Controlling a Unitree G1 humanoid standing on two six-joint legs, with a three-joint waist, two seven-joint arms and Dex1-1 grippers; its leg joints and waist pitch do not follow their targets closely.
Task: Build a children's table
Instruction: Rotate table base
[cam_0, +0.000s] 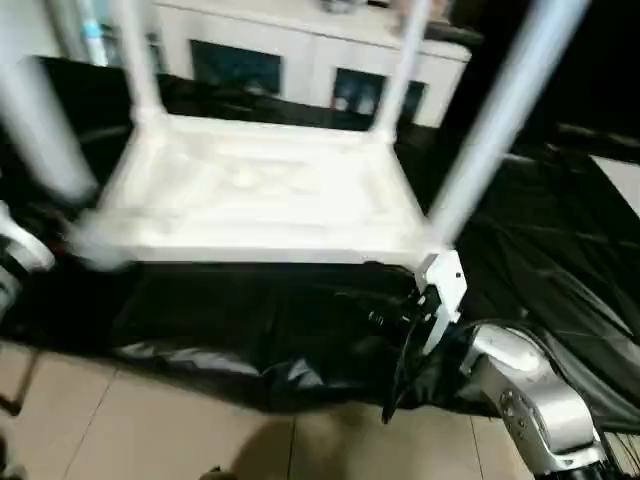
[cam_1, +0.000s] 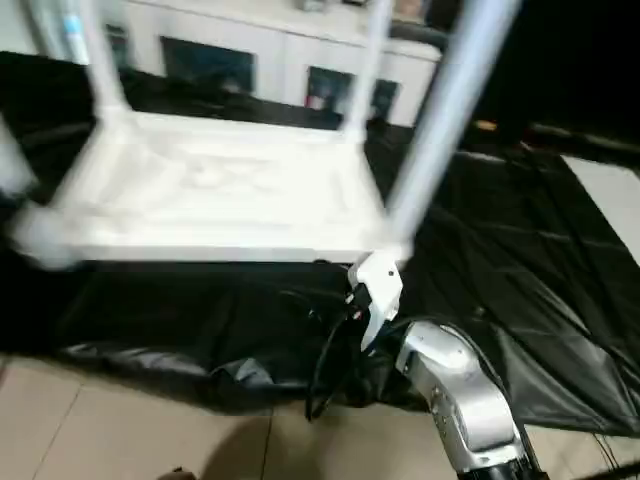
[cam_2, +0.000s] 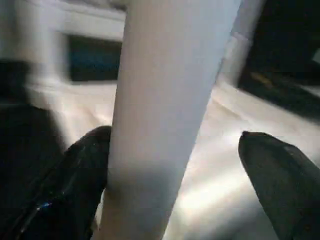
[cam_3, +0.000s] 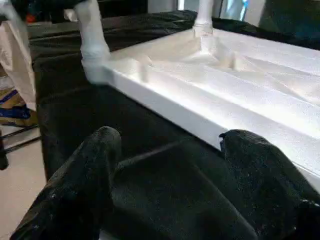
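The children's table lies upside down on a black cover: its white tabletop (cam_0: 260, 190) shows its ribbed underside, and legs stand up from the corners. These are the near-left leg (cam_0: 40, 110), the far-left leg (cam_0: 135, 60), the far-right leg (cam_0: 405, 70) and the near-right leg (cam_0: 510, 110). My left gripper (cam_2: 175, 140) is open around the near-left leg (cam_2: 165, 100), one finger close against it and the other finger (cam_2: 280, 170) clear of it. My right gripper (cam_3: 170, 135) is open and empty, just below the tabletop's front edge (cam_3: 200, 115) near the near-right corner.
A white cabinet with glass doors (cam_0: 300, 50) stands behind the table. The black cover (cam_0: 250, 320) hangs down at the front toward a tiled floor (cam_0: 150, 430). My right forearm (cam_0: 530, 400) reaches in from the lower right.
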